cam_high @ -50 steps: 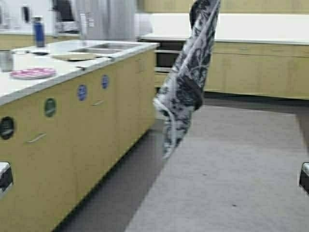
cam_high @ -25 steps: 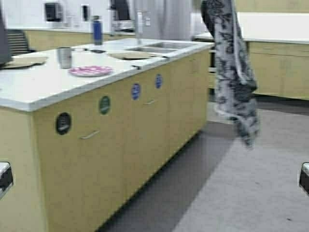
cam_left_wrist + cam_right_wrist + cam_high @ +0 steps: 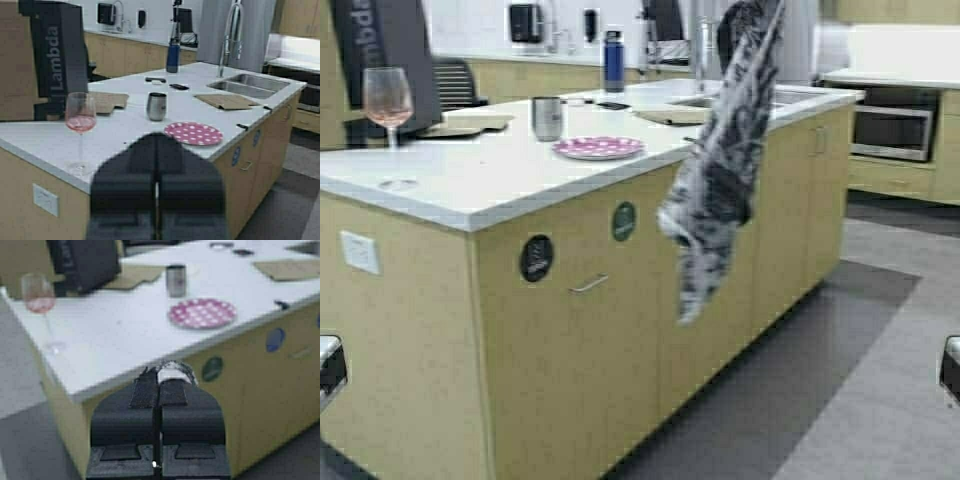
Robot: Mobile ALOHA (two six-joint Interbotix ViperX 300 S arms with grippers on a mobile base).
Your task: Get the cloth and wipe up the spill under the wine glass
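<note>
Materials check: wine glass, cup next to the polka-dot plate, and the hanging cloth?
Wine glass: clear glass, see-through bowl and thin stem, pinkish liquid inside. Cup: likely brushed metal, grey with a dull sheen. Cloth: soft woven fabric, grey-black print, hanging in limp folds; the right claw is shut on it.

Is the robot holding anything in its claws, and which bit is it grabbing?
The right gripper pinches the cloth by an edge; the rest hangs down. The left gripper holds nothing.
</note>
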